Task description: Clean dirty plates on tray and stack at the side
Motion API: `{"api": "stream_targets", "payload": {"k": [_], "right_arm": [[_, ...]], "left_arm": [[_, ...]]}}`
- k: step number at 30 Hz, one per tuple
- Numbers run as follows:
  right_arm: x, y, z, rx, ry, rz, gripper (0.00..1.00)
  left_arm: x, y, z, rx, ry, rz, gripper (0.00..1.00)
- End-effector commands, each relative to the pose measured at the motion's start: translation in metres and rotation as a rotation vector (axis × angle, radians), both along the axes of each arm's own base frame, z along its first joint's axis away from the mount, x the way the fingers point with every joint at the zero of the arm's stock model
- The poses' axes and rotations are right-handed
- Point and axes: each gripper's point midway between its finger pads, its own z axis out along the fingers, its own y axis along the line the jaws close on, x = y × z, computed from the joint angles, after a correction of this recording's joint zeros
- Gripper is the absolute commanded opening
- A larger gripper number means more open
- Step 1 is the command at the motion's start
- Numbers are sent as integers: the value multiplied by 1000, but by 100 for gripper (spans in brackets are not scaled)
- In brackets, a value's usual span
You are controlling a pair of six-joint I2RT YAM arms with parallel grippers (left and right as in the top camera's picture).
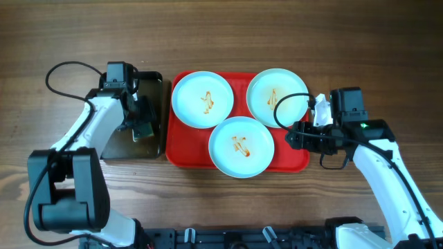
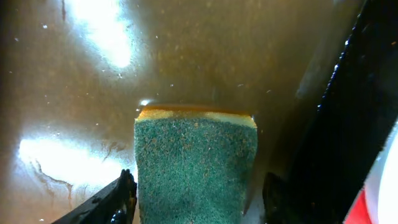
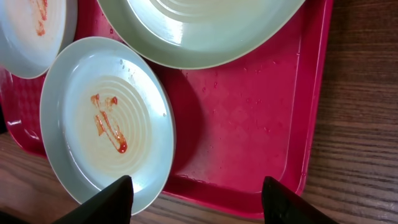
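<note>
Three pale plates with brown sauce squiggles lie on the red tray (image 1: 296,160): one back left (image 1: 203,99), one back right (image 1: 277,97), one front middle (image 1: 241,146). My left gripper (image 1: 142,126) is down in the black tray (image 1: 156,90). In the left wrist view it (image 2: 199,202) stands open astride a green-topped yellow sponge (image 2: 196,155); one finger (image 2: 119,199) touches the sponge, the other stands a little off it. My right gripper (image 3: 199,202) hangs open over the red tray's (image 3: 249,124) front right rim, one finger above the edge of the front plate (image 3: 106,124), holding nothing.
The black tray's floor (image 2: 186,56) is wet and shiny. Bare wooden table (image 1: 387,55) lies right of the red tray and behind it. Cables loop over the back right plate and beside the left arm.
</note>
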Motion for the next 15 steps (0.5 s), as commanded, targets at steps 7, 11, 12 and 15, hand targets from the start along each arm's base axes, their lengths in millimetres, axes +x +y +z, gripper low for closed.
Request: {"api": "stream_targets", "payload": {"k": [7,11,12,15], "right_arm": [[-3,2,-4,8,16,3,66],[-3,2,-4,8,16,3,66],[-3,2,-4,8,16,3,66],[-3,2,-4,8,16,3,66]], "left_arm": [[-5,1,-11,6,34,0,37],[-20,1,-23,6,70,0,41],[-22,1,-24,6,75,0,41],[-22,1,-24,6,77,0,40]]}}
